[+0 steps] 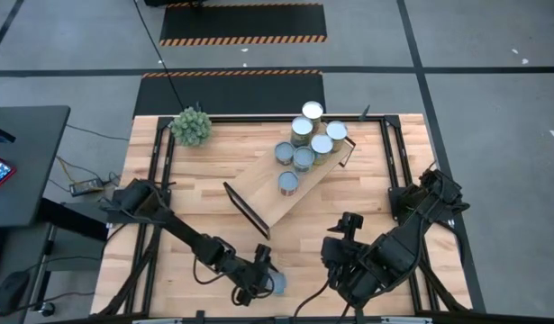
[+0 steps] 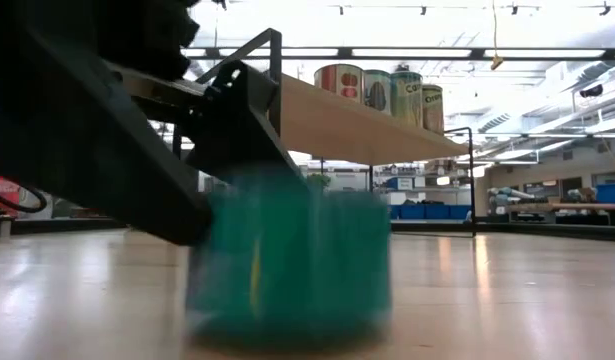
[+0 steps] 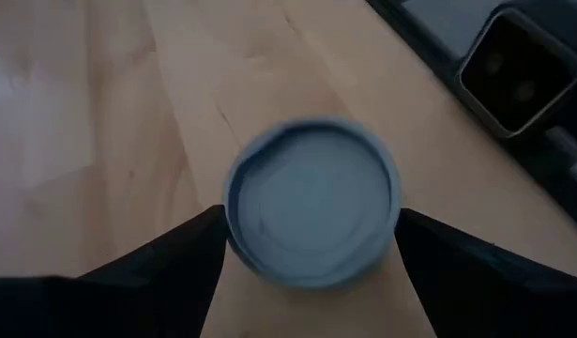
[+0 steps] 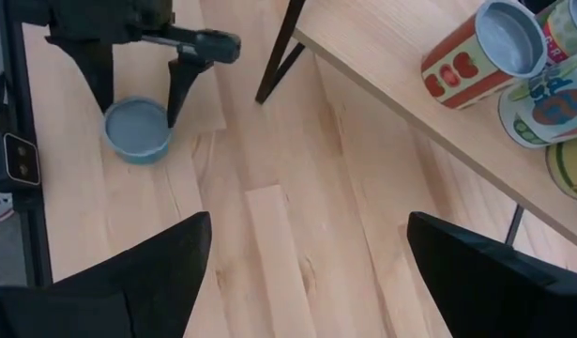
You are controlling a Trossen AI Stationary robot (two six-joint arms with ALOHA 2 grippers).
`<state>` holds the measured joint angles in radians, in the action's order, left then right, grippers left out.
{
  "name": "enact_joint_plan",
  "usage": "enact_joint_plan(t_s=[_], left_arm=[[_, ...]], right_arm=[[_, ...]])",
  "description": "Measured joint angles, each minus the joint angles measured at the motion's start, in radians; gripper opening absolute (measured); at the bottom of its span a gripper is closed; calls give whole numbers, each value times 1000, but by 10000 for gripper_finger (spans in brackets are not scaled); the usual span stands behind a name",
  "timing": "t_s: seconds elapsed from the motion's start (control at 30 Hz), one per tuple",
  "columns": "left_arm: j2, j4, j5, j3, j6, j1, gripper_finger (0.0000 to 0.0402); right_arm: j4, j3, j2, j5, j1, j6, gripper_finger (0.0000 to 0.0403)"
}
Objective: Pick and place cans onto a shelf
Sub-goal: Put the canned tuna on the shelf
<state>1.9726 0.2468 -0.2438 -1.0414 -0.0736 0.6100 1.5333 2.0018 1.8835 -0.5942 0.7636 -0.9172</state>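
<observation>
- The shelf (image 1: 290, 189) lies slantwise across the table (image 1: 376, 193), and seven cans already stand on it — six bunched at the end nearer the small green plant's (image 1: 191, 126) side of the table, one (image 1: 288, 183) alone nearer the shelf's middle
- The last can (image 3: 311, 211), teal-sided with a grey top, sits on the tabletop well apart from the shelf, off its lower black end frame (image 1: 246, 210), near the table's front edge
- That can stands upright — round top facing the ceiling, its axis vertical, so there is no side-on direction to speak of
- The left gripper (image 3: 311, 253) hangs over it with fingers spread wider than the can, one dark finger (image 3: 175, 258) on each side; the wrist view shows them beside the rim rather than pressing it, so I'd say it has hold of nothing yet and is lined up to close across the can's width
- The right gripper (image 4: 307, 272) waits nearer the shelf's lower end, fingers wide apart and empty, looking along the board towards the standing tins — kept out of the left arm's way, I'd guess
</observation>
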Motion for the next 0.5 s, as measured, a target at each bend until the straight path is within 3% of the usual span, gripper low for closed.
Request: enact_joint_plan(t_s=[0.2,0.5], left_arm=[[27,-18,75,3,-97,-22,315],[-55,-39,4,-14,-167,-14,293]], right_arm=[[0,0,0,0,0,-7,368],[10,0,0,0,0,-5,368]])
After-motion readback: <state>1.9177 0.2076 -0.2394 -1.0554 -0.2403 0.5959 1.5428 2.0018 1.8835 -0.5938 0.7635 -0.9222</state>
